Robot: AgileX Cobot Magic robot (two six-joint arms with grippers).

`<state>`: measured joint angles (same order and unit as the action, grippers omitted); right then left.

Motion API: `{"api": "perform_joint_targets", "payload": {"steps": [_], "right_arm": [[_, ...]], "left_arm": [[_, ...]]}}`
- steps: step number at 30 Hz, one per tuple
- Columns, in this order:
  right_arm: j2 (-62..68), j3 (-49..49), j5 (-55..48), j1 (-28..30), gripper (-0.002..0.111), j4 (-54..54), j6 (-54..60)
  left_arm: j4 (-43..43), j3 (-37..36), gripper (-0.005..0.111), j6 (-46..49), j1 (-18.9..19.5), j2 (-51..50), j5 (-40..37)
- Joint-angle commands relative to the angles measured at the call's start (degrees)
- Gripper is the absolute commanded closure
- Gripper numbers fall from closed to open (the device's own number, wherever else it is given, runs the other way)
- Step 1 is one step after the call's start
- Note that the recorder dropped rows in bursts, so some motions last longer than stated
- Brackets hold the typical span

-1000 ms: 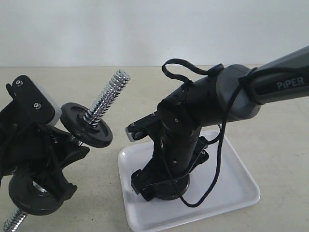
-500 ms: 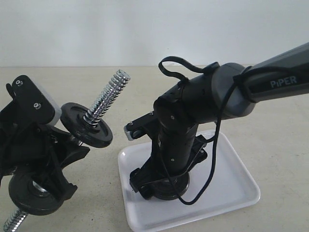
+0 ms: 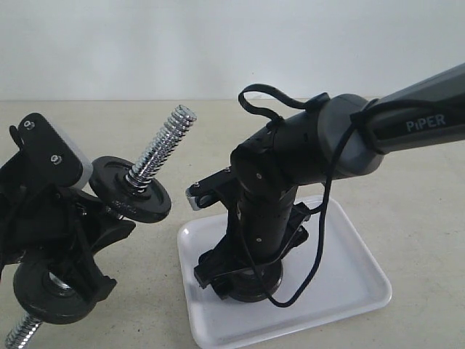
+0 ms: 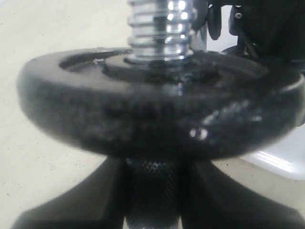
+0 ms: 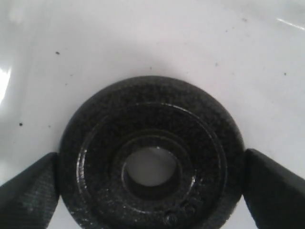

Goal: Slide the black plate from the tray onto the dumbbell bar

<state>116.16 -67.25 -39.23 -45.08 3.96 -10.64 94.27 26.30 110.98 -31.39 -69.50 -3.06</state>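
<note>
The black plate (image 5: 152, 119) flat in the tray (image 3: 349, 283)
Pinching its rim: right gripper (image 5: 151, 177) (pads (image 5: 28, 191) touching); left gripper (image 4: 152, 200) clamps the tilted dumbbell bar (image 3: 156, 153).

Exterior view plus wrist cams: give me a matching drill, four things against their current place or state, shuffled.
Things:
1. plate
2. tray
3. bar
4. upper disc

States:
A. chrome, tilted, held in the left pincer
B. white, resting on the table
C. already threaded on the bar
D. lying flat in the tray, between the right pincer fingers

Pairs: 1-D, 2-B, 3-A, 4-C
</note>
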Motion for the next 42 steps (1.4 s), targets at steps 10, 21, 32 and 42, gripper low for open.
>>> {"api": "perform_joint_targets", "payload": {"steps": [10, 21, 32, 42], "right_arm": [[0.94, 2.51, 0.85, -0.05, 0.109, 1.67, 0.49], [-20.27, 2.51, -1.74, -0.05, 0.109, 1.67, 0.5], [-37.23, 2.51, -3.21, -0.05, 0.109, 1.67, 0.5], [-46.47, 2.51, -0.91, -0.05, 0.109, 0.44, 0.5]], "left_arm": [[0.78, 3.01, 0.102, -0.84, 0.04, 2.81, -1.92], [0.78, 3.01, 0.102, -0.84, 0.04, 2.81, -1.92], [0.78, 3.01, 0.102, -0.84, 0.04, 2.81, -1.92], [0.38, 3.01, 0.102, -0.14, 0.04, 2.81, -2.23]]}}
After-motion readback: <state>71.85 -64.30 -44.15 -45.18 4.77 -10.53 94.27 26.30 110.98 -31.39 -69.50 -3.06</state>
